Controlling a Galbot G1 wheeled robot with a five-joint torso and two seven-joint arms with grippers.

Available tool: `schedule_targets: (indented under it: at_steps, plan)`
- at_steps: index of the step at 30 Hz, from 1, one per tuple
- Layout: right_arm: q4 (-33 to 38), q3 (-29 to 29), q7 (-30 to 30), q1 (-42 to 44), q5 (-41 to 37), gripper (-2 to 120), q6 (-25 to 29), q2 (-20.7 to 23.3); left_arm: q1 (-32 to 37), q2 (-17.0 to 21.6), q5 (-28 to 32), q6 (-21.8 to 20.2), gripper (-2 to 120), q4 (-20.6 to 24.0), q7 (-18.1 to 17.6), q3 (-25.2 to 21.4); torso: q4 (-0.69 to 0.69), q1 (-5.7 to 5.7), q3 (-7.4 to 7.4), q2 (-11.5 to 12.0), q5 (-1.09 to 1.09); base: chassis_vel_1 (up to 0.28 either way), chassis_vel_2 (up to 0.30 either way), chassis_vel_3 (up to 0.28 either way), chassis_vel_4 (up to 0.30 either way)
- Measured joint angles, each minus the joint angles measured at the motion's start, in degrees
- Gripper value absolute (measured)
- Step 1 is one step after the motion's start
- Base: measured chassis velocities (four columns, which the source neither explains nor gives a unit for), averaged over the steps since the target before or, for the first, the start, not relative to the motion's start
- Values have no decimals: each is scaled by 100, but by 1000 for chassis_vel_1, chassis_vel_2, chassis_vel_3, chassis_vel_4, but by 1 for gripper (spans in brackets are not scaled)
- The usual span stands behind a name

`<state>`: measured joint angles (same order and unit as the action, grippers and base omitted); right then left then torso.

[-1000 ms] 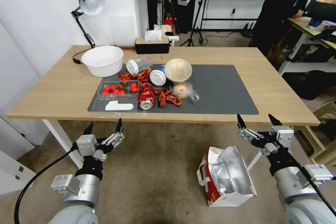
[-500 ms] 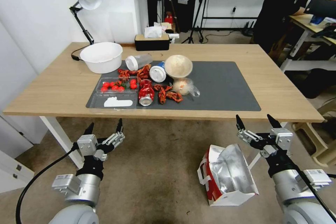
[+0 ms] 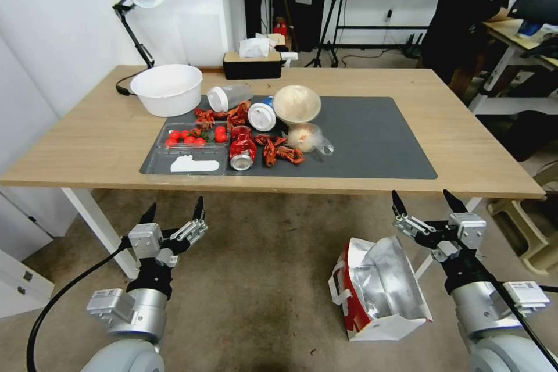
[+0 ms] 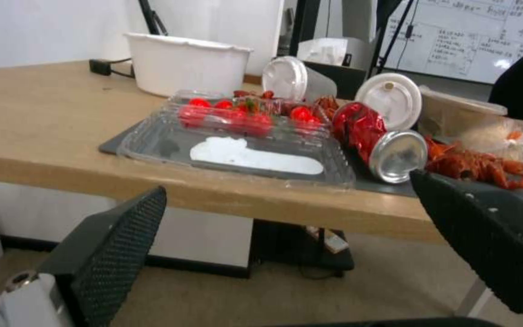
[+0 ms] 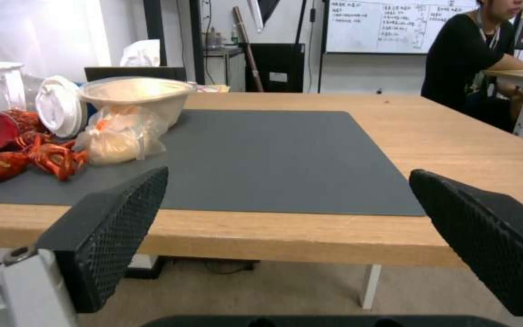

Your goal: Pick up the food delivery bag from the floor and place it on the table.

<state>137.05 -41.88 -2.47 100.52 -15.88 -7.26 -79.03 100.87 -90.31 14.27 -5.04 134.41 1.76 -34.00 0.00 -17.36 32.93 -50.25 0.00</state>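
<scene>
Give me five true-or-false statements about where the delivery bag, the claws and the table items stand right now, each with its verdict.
1. The food delivery bag sits on the floor. True.
2. The right claw is shut on the bag's handle. False: it is open, raised above the bag, touching nothing.
3. The left claw is open and holds nothing. True.
4. The red can stands upright on the dark grey mat. False: it lies on its side.
5. The right half of the mat is covered with food. False: it is bare; the items crowd the left half of the table.
</scene>
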Motion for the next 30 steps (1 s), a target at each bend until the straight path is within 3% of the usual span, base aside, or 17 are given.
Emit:
schedule_targets:
  at_steps: [30]
  plan:
    - [-52, 10, 6, -80, -8, 100, -9, -8, -43, 10, 23, -23, 100, -44, 0, 4, 0, 325, -454, 778, 0, 0, 0, 0, 0]
